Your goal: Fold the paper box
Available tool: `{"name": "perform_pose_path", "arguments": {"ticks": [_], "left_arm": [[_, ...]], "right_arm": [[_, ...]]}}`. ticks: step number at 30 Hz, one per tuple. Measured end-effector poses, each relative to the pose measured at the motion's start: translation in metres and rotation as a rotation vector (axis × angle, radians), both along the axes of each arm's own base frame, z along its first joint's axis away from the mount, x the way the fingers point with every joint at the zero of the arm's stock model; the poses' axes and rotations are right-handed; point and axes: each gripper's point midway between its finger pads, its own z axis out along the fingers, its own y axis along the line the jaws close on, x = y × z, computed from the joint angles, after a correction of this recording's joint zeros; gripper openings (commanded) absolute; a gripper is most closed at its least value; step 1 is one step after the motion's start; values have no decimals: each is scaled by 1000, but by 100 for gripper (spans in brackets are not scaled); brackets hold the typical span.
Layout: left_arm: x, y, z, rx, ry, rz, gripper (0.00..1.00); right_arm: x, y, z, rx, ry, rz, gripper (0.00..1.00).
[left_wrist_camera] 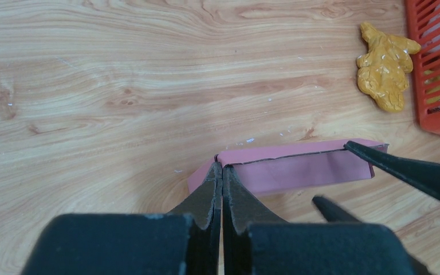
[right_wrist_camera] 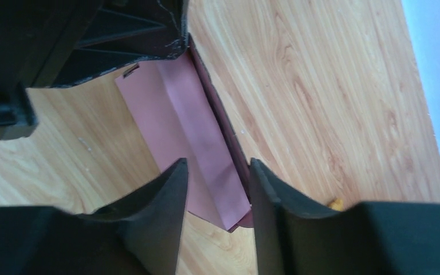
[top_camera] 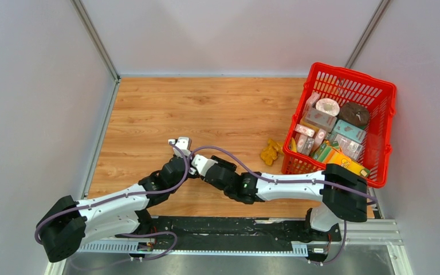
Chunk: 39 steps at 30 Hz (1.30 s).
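On the left side of the wooden table [left_wrist_camera: 120, 86] the left gripper [left_wrist_camera: 222, 172] is closed, its two fingers pressed together. The tips meet exactly at the left end of the paper box [left_wrist_camera: 298, 169], at the corner where its seam starts. If a thin edge of paper is pinched between them, I cannot tell. The pink box is flat and long above the table in the middle, between both grippers, and in the top view the two wrists hide it. At its right end is the right gripper [right_wrist_camera: 217, 166] with the jaws apart. That end of the box lies between the two fingers. In the left wrist view one finger [left_wrist_camera: 412, 172] touches the upper edge of the box and the other stands just beside the front face. Further right, well apart from the box, lies a yellow lumpy figure [left_wrist_camera: 385, 66]. Just beside it stands the red mesh basket [top_camera: 378, 91] with printed cartons [top_camera: 321, 120] inside.
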Motion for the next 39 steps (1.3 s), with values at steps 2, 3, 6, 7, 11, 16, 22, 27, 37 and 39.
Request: {"name": "perform_pose_path", "arguments": {"ticks": [2,3,6,7,11,16,22,27,37,39], "left_arm": [[0,0,0,-1,-1,1,0],[0,0,0,-1,-2,1,0],[0,0,0,-2,-2,2,0],[0,0,0,-2,-2,2,0],[0,0,0,-2,-1,2,0],[0,0,-1,-6,-1,2,0],[0,0,-1,-11,-4,1,0],[-2,-1,-2,-15,-2,-9,0],[-4,-3,-2,-18,0,-21,0],[-4,-2,-2,-20,-1,-23,0]], "right_arm": [[2,0,0,-7,-20,-12,35],[3,-1,0,-11,-30,-20,30],[5,-1,1,-14,-52,-37,23],[6,-1,1,-16,-58,-42,22],[4,-1,0,-21,-72,-50,17],[2,-1,-2,-11,-73,-55,14],[-2,0,-6,14,-54,-65,39],[-14,8,-7,82,71,-99,68],[-15,-22,22,404,591,-332,84],[-7,-27,29,493,701,-373,83]]}}
